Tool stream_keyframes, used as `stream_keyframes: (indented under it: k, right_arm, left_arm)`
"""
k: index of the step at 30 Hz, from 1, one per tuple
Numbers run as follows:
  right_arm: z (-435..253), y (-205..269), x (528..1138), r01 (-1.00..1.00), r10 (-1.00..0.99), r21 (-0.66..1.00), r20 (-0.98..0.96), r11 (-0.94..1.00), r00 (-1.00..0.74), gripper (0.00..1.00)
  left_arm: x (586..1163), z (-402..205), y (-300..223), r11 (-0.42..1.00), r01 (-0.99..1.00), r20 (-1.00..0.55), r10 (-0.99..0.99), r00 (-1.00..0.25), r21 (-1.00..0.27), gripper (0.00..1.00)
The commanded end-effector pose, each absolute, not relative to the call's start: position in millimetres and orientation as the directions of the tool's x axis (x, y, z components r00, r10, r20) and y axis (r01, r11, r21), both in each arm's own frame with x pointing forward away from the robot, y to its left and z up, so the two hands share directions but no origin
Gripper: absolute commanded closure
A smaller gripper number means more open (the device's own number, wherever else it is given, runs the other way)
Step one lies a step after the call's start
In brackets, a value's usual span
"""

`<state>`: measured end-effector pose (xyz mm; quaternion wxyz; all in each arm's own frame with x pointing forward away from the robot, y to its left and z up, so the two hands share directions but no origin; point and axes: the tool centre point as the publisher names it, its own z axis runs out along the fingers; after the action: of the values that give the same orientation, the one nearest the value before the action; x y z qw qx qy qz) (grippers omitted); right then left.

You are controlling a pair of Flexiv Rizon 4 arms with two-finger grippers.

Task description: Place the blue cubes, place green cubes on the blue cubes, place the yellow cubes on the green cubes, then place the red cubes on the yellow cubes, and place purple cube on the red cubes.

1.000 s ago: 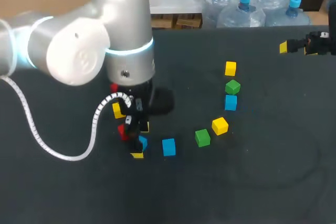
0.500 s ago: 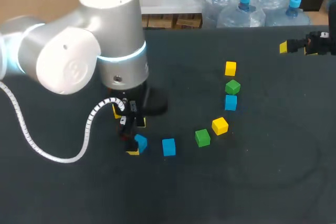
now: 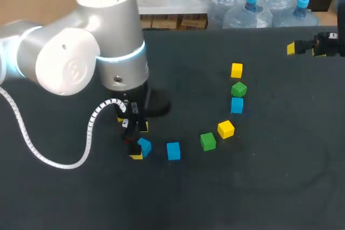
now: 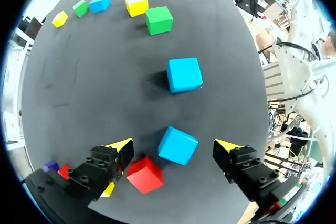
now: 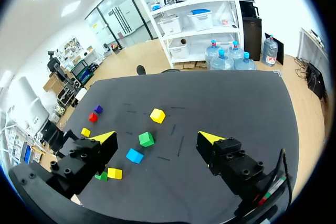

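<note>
On the near left of the dark surface (image 3: 280, 176), seen from above, the left claw (image 3: 138, 141) hangs low over a blue cube (image 3: 144, 146). A second blue cube (image 3: 173, 151) sits just beside it. The pair looks meant as the base row, so I judge the first step to be in hand. The right claw (image 3: 306, 49) is parked at the far right edge, well apart from the cubes, likely to keep out of the way.

Along the left wrist, the fingers (image 4: 100, 166) stand wide. The blue cube lies askew between them, touched by neither, so nothing is held. A red cube (image 4: 145, 174) sits just beside it, close to one finger, and might be nudged on closing.

From the right wrist, that claw gapes empty, high above the surface.
</note>
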<state>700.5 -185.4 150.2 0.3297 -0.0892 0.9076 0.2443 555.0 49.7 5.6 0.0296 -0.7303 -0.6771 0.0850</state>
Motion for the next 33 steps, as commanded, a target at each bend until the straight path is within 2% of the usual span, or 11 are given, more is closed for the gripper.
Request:
stream_keyframes:
  k: [1,6,12,33]
  right_arm:
    - [150,-185,700,-0.321,0.000,0.383,-0.642,0.866,-0.766,0.00]
    - [150,-185,700,-0.321,0.000,0.383,-0.642,0.866,-0.766,0.00]
    - [150,-185,700,-0.321,0.000,0.383,-0.642,0.866,-0.766,0.00]
    - [150,-185,700,-0.321,0.000,0.383,-0.642,0.866,-0.766,0.00]
  left_arm:
    - [555,10,50,-0.098,0.993,-0.087,0.992,0.092,-0.068,0.00]
    - [555,13,46,-0.118,0.993,-0.031,0.993,0.118,-0.006,0.00]
    - [556,9,50,-0.116,0.993,-0.015,0.993,0.117,0.008,0.00]
    - [567,-8,60,-0.196,0.980,-0.028,0.980,0.195,-0.032,0.00]
